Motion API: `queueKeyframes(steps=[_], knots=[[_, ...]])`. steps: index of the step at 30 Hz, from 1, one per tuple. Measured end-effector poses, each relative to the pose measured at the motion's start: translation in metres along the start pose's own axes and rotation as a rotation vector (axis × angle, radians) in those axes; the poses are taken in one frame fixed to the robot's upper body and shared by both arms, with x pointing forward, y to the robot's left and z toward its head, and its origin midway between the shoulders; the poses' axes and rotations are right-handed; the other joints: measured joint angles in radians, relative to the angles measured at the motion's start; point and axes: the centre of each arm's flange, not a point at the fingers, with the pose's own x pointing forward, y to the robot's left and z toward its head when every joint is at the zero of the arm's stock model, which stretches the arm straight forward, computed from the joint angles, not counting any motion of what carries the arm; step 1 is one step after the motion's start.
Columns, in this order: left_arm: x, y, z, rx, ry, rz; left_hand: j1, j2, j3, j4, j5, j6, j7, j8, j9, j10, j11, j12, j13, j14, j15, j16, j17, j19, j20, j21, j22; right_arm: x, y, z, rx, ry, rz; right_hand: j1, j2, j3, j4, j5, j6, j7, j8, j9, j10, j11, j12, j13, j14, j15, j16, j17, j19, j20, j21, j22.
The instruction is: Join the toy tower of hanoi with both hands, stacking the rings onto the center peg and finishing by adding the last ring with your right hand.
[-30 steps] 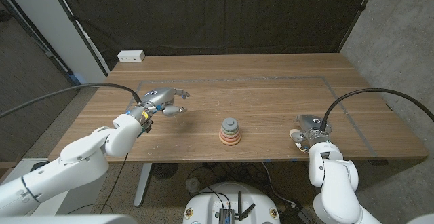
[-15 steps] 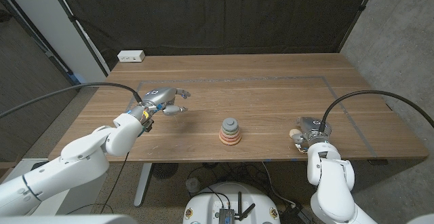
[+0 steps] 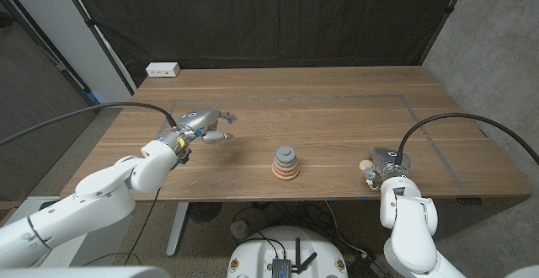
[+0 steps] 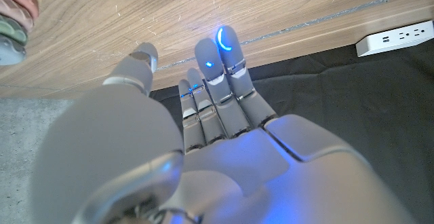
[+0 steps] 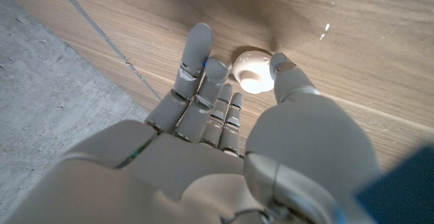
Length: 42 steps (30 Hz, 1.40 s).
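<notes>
Right hand [image 3: 384,162]: nearest the front edge of the table [image 3: 337,109], well right of the tower. In the right wrist view its fingers [image 5: 203,81] reach over a small pale knob-shaped piece [image 5: 252,70], thumb just beside it; whether it's actually gripped, I cannot tell.
Pale piece: on the wood, looks like the last bit to go on top.
Tower [image 3: 285,163]: middle of the table, near the front, rings already stacked wide to narrow, grey one on top.
Left hand [image 3: 205,127]: further back and well left of the tower, raised, fingers spread, holding nothing.
Power strip [image 3: 163,70]: far back left corner.
Risk one: a rounded piece like that could roll or squirt away if the thumb closes off-centre.
Risk two: a low carry could clip the stack and topple rings.
Risk three: coming down off-line from the peg leaves the piece perched crooked.
</notes>
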Motion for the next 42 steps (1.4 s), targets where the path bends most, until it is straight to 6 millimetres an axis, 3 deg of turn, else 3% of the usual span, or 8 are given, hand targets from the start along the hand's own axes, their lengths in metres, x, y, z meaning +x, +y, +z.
queueKeyframes(steps=[12, 26, 42], knots=[[0.000, -0.002, 0.000, -0.010, 0.001, -0.007, 0.004, 0.004, 0.003, 0.003, 0.000, 0.009, -0.002, 0.000, 0.005, 0.012, -0.006, 0.000, 0.005, 0.001, 0.001, 0.000, 0.000, 0.000, 0.000, 0.000, 0.000, 0.006, 0.001, 0.001, -0.006, 0.010, 0.035, -0.008, 0.008, -0.007, 0.002, 0.000, 0.000, 0.000, 0.000, -0.005, 0.008, 0.000, 0.007, 0.000, 0.000, 0.000, -0.008, -0.005, 0.000, 0.000, -0.003, -0.002], [-0.002, -0.005, -0.002, -0.022, 0.008, -0.010, 0.004, 0.012, 0.005, 0.005, 0.007, 0.019, -0.001, 0.000, 0.005, 0.022, -0.004, 0.000, 0.010, 0.004, 0.004, 0.000, 0.000, 0.000, 0.000, 0.000, 0.000, 0.010, -0.001, 0.003, -0.019, 0.014, 0.072, -0.001, 0.025, -0.011, 0.006, 0.001, 0.051, -0.019, 0.015, -0.010, 0.094, -0.029, 0.036, 0.007, 0.025, -0.011, 0.001, 0.019, 0.015, -0.007, 0.004, 0.000], [-0.003, -0.007, -0.002, -0.030, 0.011, -0.012, 0.000, 0.016, 0.014, 0.006, 0.011, 0.039, 0.000, 0.000, 0.010, 0.042, -0.004, 0.000, 0.014, 0.004, 0.004, -0.006, 0.005, 0.000, 0.000, 0.000, -0.003, 0.012, 0.000, 0.004, -0.003, 0.004, 0.065, 0.012, 0.039, -0.004, -0.001, 0.009, 0.188, -0.051, 0.076, -0.015, 0.214, -0.052, 0.059, 0.025, 0.097, -0.043, 0.064, 0.047, 0.070, -0.027, 0.023, 0.008]])
